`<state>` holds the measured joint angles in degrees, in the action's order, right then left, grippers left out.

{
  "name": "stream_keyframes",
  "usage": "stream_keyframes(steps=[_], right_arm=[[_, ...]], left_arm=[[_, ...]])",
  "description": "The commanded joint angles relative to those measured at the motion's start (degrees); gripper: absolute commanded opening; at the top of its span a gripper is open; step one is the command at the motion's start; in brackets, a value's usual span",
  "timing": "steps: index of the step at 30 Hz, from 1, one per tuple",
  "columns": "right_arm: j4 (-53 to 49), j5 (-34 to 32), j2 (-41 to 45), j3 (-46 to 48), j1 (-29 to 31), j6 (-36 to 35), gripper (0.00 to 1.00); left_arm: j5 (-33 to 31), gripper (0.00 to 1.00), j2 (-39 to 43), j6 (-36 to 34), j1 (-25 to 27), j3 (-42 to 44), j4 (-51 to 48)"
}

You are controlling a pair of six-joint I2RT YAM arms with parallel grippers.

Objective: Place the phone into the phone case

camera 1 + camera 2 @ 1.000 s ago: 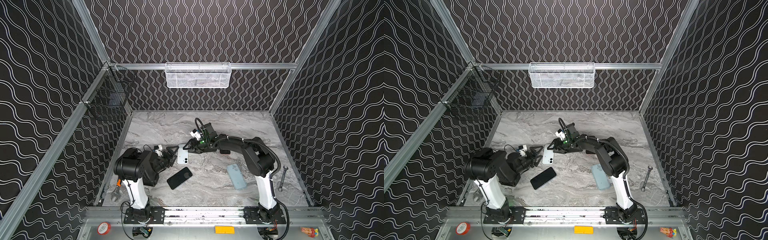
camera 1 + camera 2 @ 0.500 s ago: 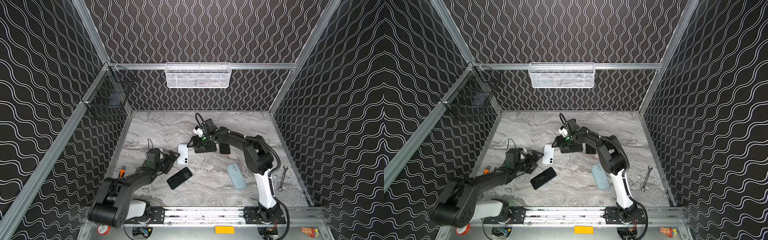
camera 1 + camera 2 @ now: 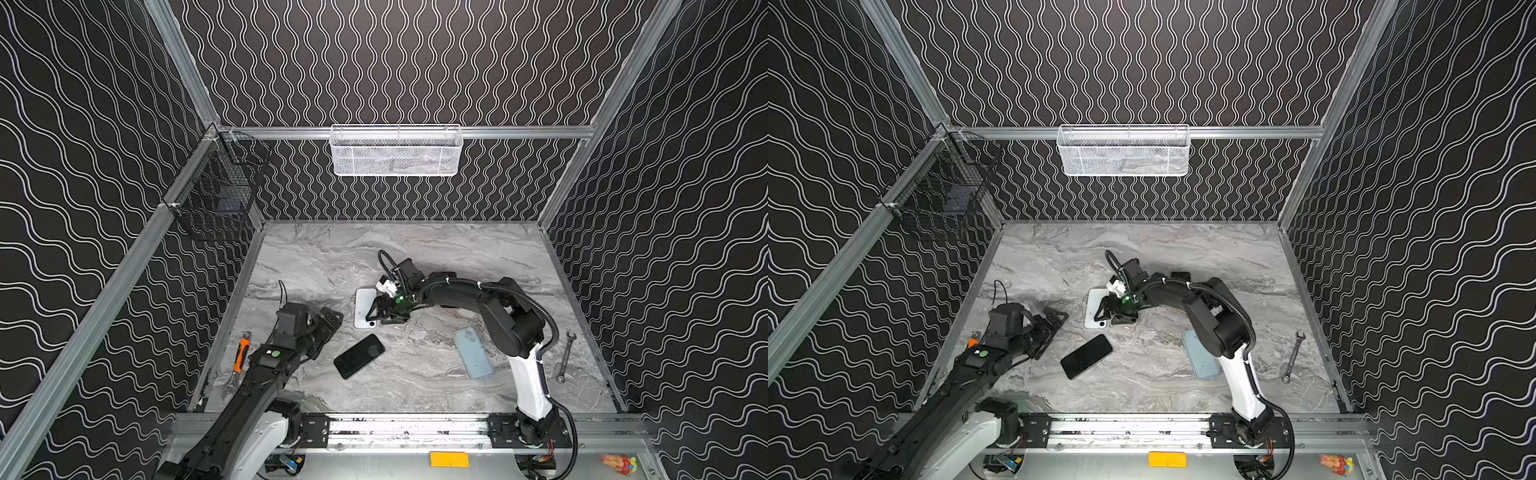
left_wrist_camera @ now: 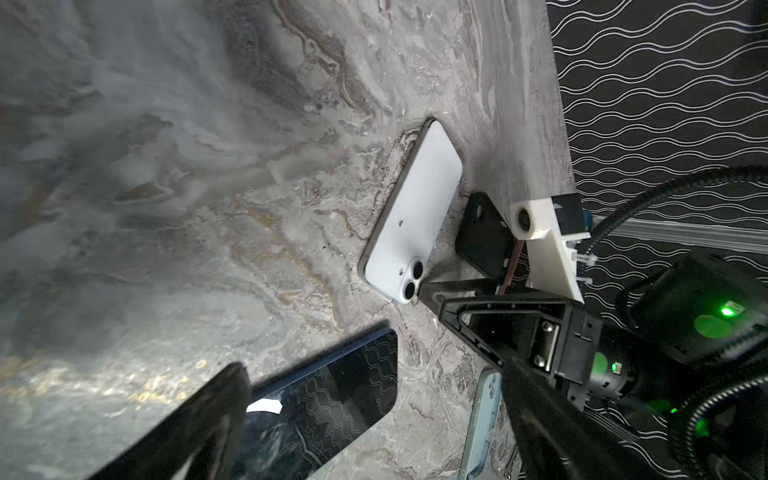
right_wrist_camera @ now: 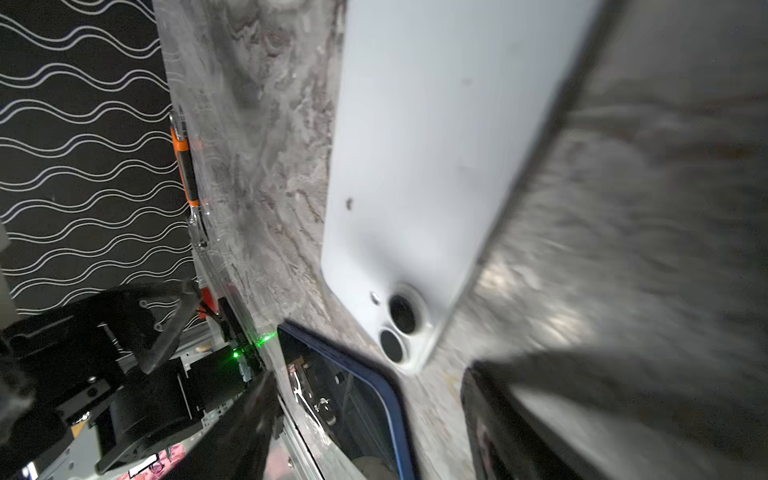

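Phone (image 5: 415,166) fills your right wrist view; case (image 3: 472,353) shows from above. Right claw (image 3: 377,312) reaches low, spread; left claw (image 3: 328,336) gapes.

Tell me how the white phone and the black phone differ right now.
The white phone lies face down, back and two lenses showing; the black phone lies screen up. In both top views the white phone runs straight front to back; the black phone sits slanted, nearer the front. Both lie flat on the table, and neither is held.
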<state>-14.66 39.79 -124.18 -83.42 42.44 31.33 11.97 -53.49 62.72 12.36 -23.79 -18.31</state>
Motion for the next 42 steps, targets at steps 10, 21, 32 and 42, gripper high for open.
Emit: stream_keyframes(steps=[10,21,32,42], right_arm=[[10.58,4.16,-10.46,-13.04,1.93,11.82,0.73],[-0.44,1.75,-5.28,-16.69,-8.6,2.95,0.76],[-11.92,2.05,-16.84,-31.24,-11.98,-5.12,0.76],[-9.7,3.98,-21.1,-33.85,-10.38,-4.23,0.76]], left_arm=[[-6.78,0.98,8.03,0.38,-1.17,0.79,-5.45],[-1.69,0.98,-0.34,-4.72,-4.33,4.48,14.75],[3.76,0.98,-18.94,-6.66,-4.89,5.62,32.07],[3.8,0.98,-28.34,-6.43,-4.88,5.6,40.87]])
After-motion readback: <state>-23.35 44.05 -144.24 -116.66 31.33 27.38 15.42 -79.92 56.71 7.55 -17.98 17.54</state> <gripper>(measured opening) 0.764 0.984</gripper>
